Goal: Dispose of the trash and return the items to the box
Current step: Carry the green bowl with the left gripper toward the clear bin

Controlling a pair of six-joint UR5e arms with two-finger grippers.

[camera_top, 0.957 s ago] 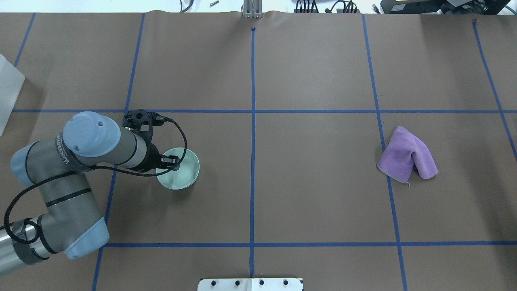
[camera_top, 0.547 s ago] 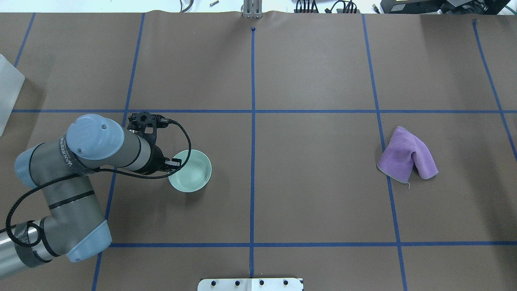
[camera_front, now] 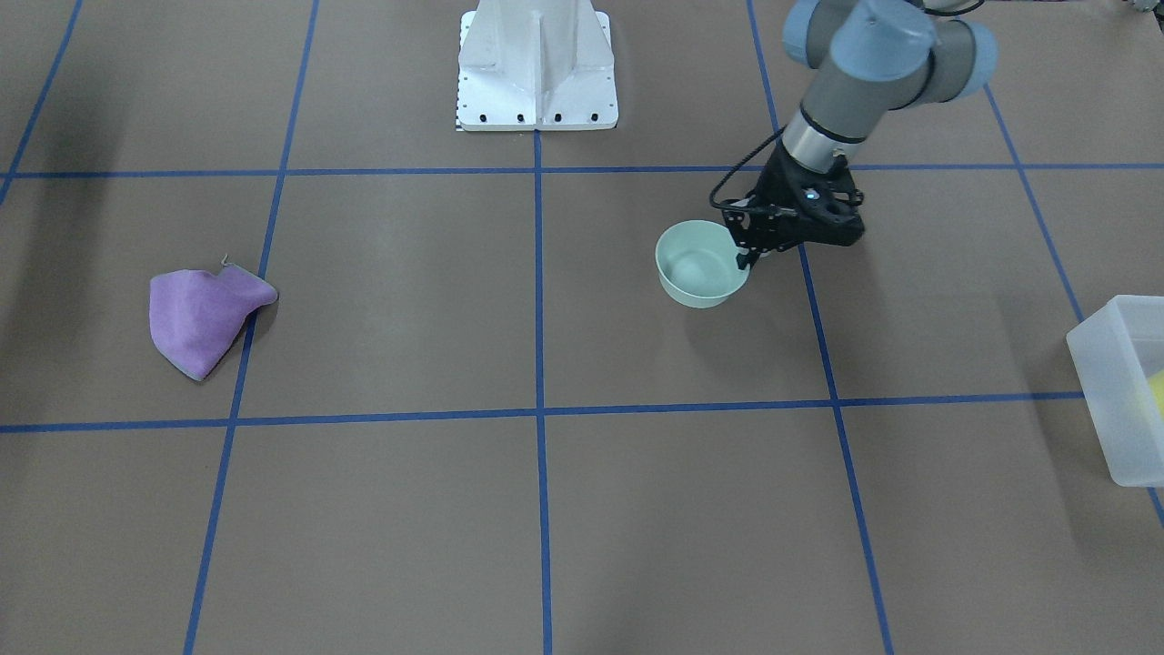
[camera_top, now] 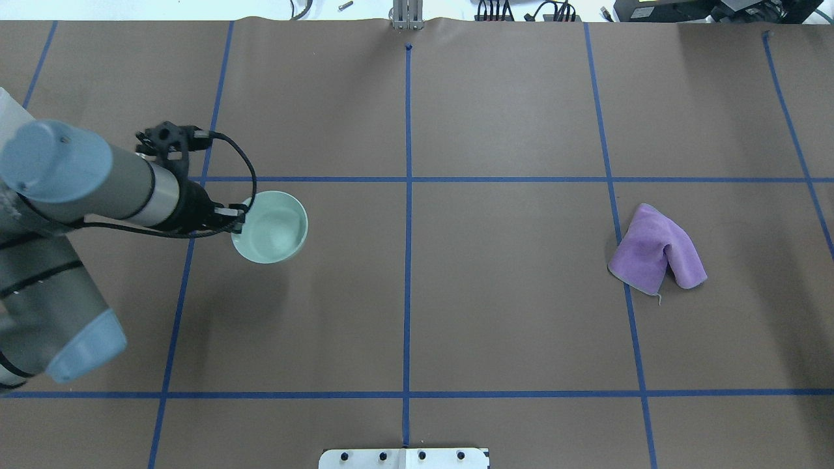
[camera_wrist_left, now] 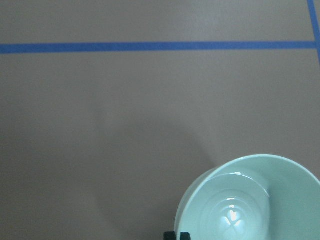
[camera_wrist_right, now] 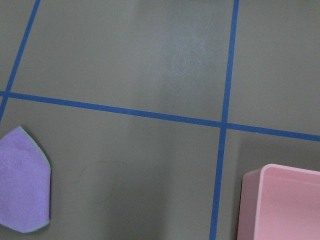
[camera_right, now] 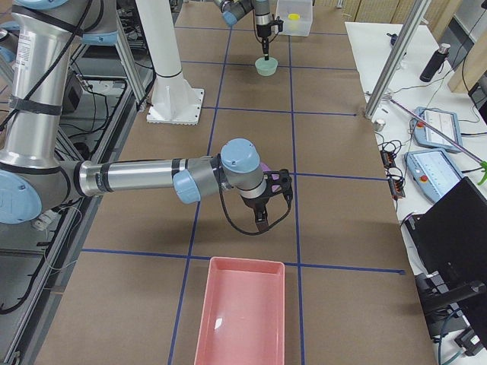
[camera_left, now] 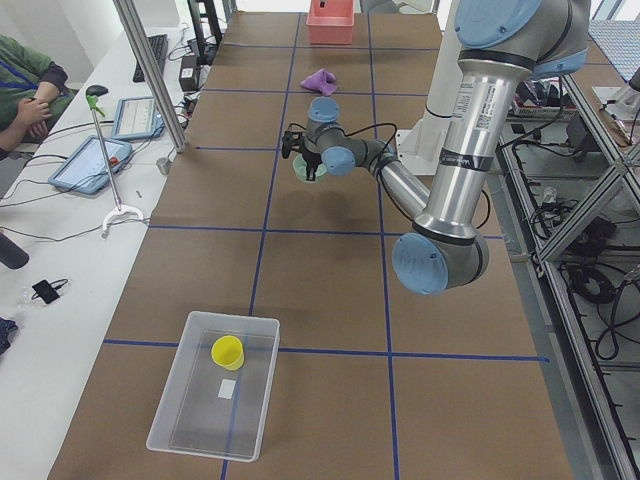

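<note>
My left gripper [camera_top: 236,219] is shut on the left rim of a mint-green bowl [camera_top: 270,227] and holds it above the table, with its shadow on the paper below. The bowl [camera_front: 702,264] also shows in the front view under the gripper [camera_front: 747,255], and in the left wrist view [camera_wrist_left: 250,200]. The yellow cup [camera_left: 228,351] stands inside the translucent box [camera_left: 165,400] at the table's left end. The box [camera_front: 1114,382] is at the front view's right edge. My right gripper [camera_right: 261,220] hangs over the table near the purple cloth; I cannot tell if it is open.
A crumpled purple cloth [camera_top: 655,247] lies on the right half of the table and shows in the right wrist view [camera_wrist_right: 22,180]. A pink bin [camera_right: 243,312] stands at the table's right end. The white robot pedestal [camera_front: 536,64] is at the near middle edge.
The left arm has lifted the bowl and carried it left and toward the far side in the overhead view. The cloth has not moved.
</note>
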